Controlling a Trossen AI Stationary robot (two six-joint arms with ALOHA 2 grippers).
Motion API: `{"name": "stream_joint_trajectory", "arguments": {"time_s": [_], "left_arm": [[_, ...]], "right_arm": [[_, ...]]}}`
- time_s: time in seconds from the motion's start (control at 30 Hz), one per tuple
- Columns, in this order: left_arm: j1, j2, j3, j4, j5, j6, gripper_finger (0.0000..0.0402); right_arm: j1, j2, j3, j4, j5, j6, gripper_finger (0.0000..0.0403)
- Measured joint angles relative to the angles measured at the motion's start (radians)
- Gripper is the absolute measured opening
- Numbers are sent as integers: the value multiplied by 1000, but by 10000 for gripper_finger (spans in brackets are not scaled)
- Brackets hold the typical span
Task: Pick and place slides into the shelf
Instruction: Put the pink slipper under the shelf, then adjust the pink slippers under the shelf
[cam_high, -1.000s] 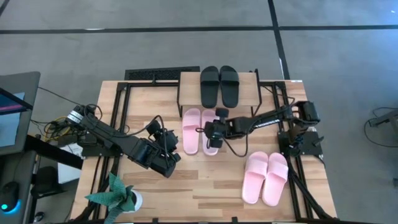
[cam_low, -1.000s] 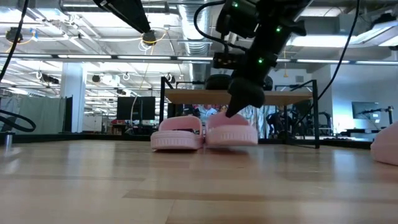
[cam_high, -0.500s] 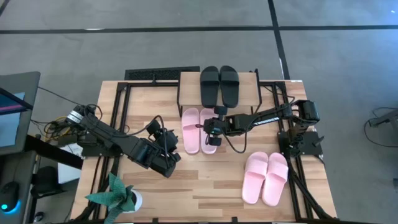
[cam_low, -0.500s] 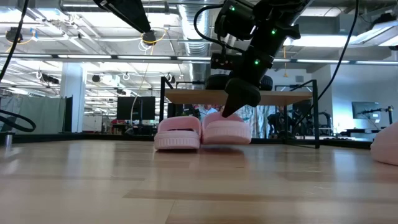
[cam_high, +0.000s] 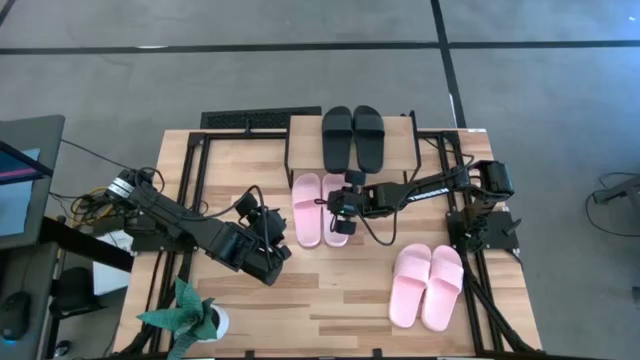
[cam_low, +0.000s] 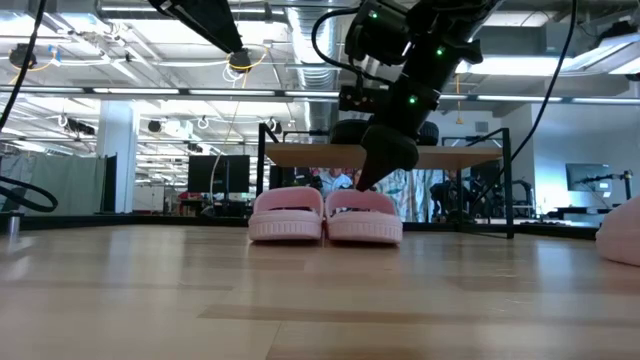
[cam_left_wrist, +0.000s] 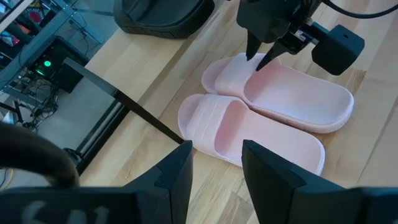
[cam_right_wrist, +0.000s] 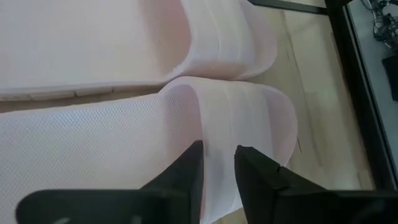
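At the table's (cam_high: 250, 300) middle, right hand (cam_high: 338, 207) lets go of the strap of a pink slide (cam_high: 338, 232) resting beside its mate (cam_high: 307, 208), just before the shelf (cam_high: 300, 130). Slide looks light, soft foam; the strap seems the best hold. Left hand (cam_left_wrist: 214, 168) waits nearby, fingers apart, empty.

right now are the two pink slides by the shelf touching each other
Touching: the right wrist view shows the near pink slide pressed against its mate at the straps.

Light wooden tabletop (cam_high: 330, 290), black frame rails along both sides. Lying on it: a pale pink pair (cam_high: 322, 209) side by side near the middle, flat on the wood; another pink pair (cam_high: 427, 285) toward the right front; potted plant (cam_high: 190, 315) at the left front corner. At the far edge, the shelf (cam_high: 300, 135), black slides (cam_high: 353, 138) on its plank.
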Motion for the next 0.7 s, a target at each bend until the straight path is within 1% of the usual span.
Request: {"name": "stream_joint_trajectory", "arguments": {"time_s": [0.23,0.37,0.53,0.7], "left_arm": [[0,0,0,0,1,0,128],[0,0,0,0,1,0,128],[0,0,0,9,1,7,128],[0,1,0,64,4,63,128]], "right_arm": [[25,-10,1,-16,-1,22,93],[47,-41,2,-40,-1,28,93],[77,-112,0,-128,-1,97,93],[129,-218,0,-223,2,183,93]]}}
